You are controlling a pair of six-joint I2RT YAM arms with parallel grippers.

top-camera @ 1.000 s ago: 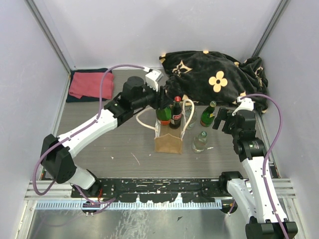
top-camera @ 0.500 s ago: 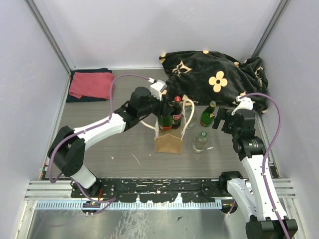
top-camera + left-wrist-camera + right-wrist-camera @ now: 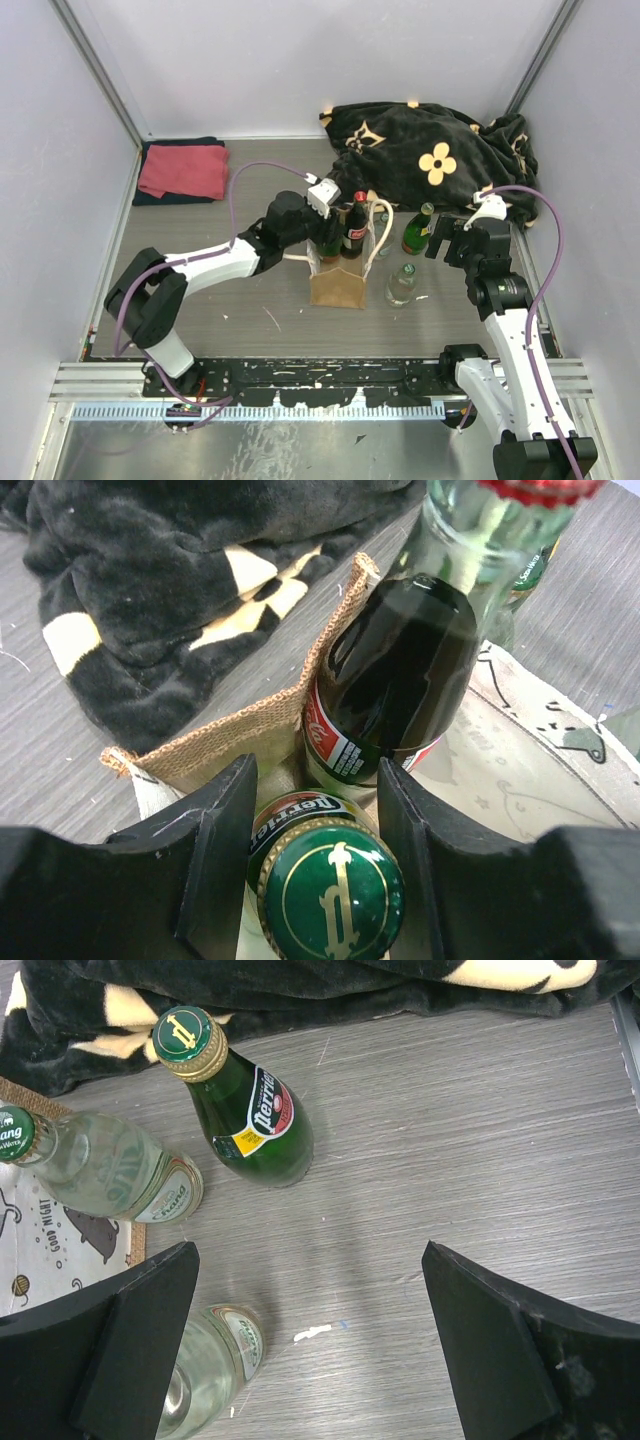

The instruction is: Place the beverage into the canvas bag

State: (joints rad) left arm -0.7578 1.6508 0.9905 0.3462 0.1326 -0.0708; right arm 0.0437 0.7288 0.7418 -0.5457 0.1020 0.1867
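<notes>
Your left fingers (image 3: 325,228) pinch the green bottle (image 3: 330,890) by its neck. It sits down inside the canvas bag (image 3: 338,285), just beside a cola bottle (image 3: 395,670) (the bag stands mid-surface (image 3: 200,290)). Your right fingers (image 3: 445,240) hang spread wide toward the right edge, near a clear bottle (image 3: 110,1170).

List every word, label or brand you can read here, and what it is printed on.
"GOOD NIGHT": canvas bag, printed lining.
"Perrier": free green bottle, label.
"Perrier", upside down: bagged green bottle, neck label.
"Chang": clear bottle, label; cap shows only "ang".
Cola bottle, red label: script only partly visible, unreadable.
Second clear bottle, label: too blurred.
</notes>
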